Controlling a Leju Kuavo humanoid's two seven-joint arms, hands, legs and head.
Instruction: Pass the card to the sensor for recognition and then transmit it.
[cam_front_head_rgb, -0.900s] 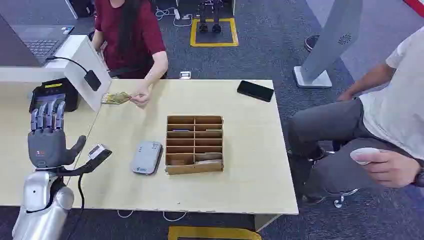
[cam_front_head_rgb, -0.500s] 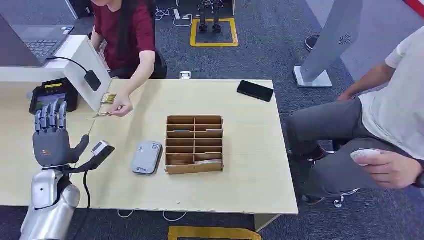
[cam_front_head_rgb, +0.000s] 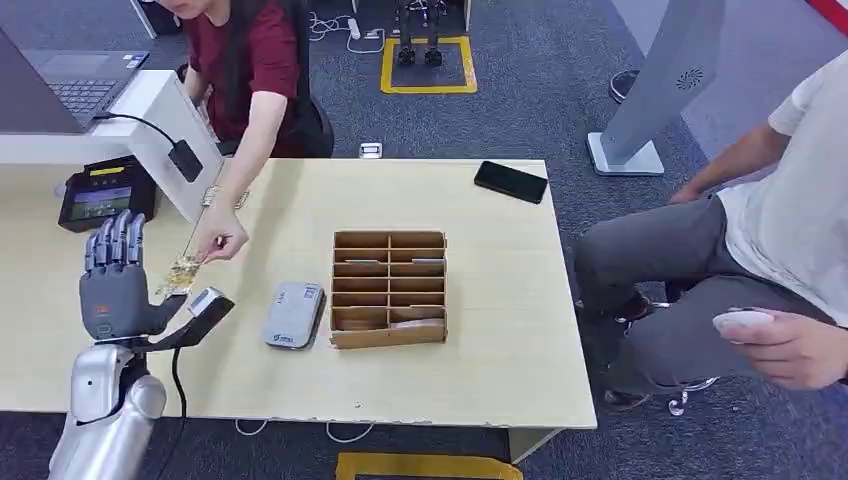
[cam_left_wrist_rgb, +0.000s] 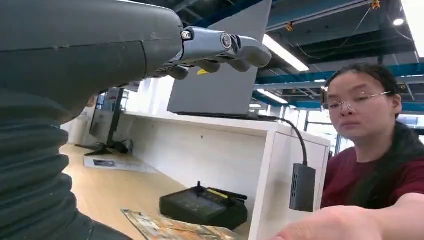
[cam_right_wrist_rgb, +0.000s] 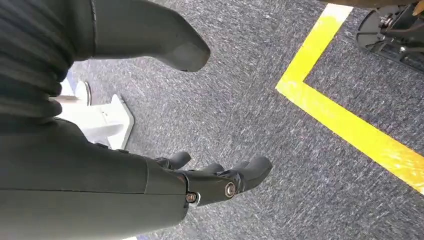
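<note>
A person's hand holds the card at two o'clock of the left robot hand, whose spread, empty fingers await the handover.

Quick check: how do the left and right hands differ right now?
The left hand is raised over the table, fingers straight and spread, beside the card a person holds out. The right hand hangs over grey carpet by a yellow line, fingers loosely curved. Both hold nothing.
</note>
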